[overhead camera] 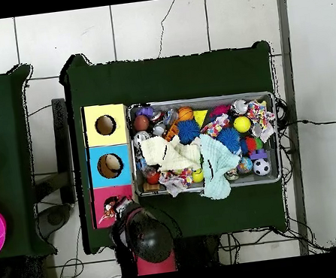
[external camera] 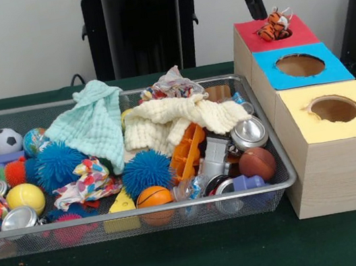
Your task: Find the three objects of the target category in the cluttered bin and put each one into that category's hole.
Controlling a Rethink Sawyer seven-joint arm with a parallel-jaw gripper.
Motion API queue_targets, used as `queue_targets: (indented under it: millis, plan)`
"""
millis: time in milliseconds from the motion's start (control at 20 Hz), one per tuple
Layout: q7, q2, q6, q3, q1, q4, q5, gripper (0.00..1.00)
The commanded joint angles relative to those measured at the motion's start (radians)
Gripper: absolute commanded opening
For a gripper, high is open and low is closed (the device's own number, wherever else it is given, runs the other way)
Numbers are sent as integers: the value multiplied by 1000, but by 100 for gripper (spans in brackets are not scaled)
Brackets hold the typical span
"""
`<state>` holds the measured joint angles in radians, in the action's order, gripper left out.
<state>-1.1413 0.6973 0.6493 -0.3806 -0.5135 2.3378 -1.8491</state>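
Wire basket (overhead camera: 200,101) full of clutter beside three-coloured box (overhead camera: 93,168); tiger (overhead camera: 110,209) on red section.

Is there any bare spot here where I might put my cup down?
Yes: the green table in front of the wire basket and the wooden box is bare. The basket itself is packed edge to edge.

The wire-mesh bin (external camera: 268,133) lies long and shallow on the green cloth, heaped with cloths, balls and cans. At its 3 o'clock in the front view stands the pale wood box, where the striped tiger plush (external camera: 273,25) sits in the red-surround hole (external camera: 255,39), tail up.
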Motion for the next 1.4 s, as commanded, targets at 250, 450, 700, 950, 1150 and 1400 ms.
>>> queue_targets:
  millis: [250, 450, 700, 950, 1150, 1400]
  plan:
    - [-161, -113, -24, 129, -69, -60, -192, 0]
    - [-172, -130, -14, 137, -92, -49, -196, 0]
    - [-105, -193, -6, 125, -152, -69, -296, 0]
    - [-24, -290, 29, 122, -188, -116, -418, 0]
    - [-5, -314, 36, 102, -212, -138, -459, 0]
    - [-44, -265, 16, 58, -214, -127, -407, 0]
